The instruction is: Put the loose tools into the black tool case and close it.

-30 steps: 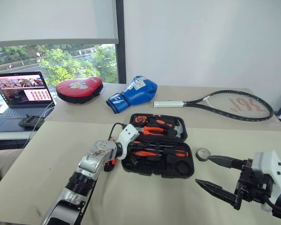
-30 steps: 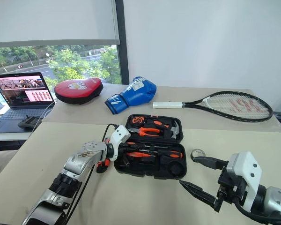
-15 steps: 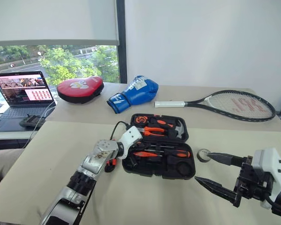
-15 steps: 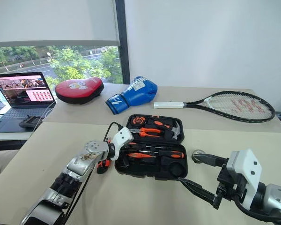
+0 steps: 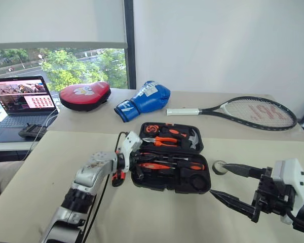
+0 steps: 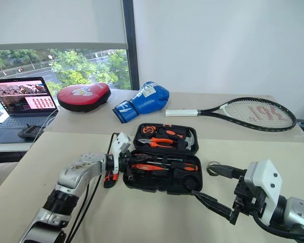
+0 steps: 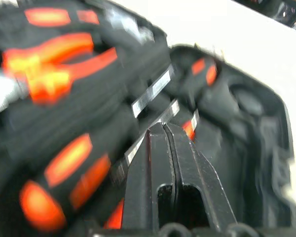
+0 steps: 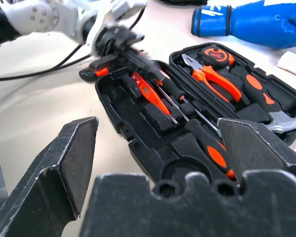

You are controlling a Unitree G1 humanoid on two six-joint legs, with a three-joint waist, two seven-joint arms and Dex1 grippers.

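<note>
The black tool case [image 5: 209, 185] lies open in the middle of the table. Pliers, a hammer and a tape measure sit in its far half. Screwdrivers [image 5: 157, 165] lie in its near half, a slim orange one [image 8: 149, 93] among them. My left gripper [image 5: 138, 162] is shut and empty, its tips over the case's left edge among the screwdriver shafts [image 7: 153, 89]. A black-orange utility knife [image 5: 118, 177] lies on the table just left of the case. A small tape roll [image 5: 220, 167] sits right of the case. My right gripper [image 5: 219, 179] hangs open beside the roll.
Behind the case lie a blue boxing glove [image 5: 143, 99], a red pad [image 5: 85, 95] and a tennis racket [image 5: 243, 112]. A laptop [image 5: 21, 101] stands on a lower desk at the far left. A black cable runs along my left arm.
My left gripper, still shut, has drawn back a little to the left, towards the case's left edge. The right gripper has stayed in place, open.
</note>
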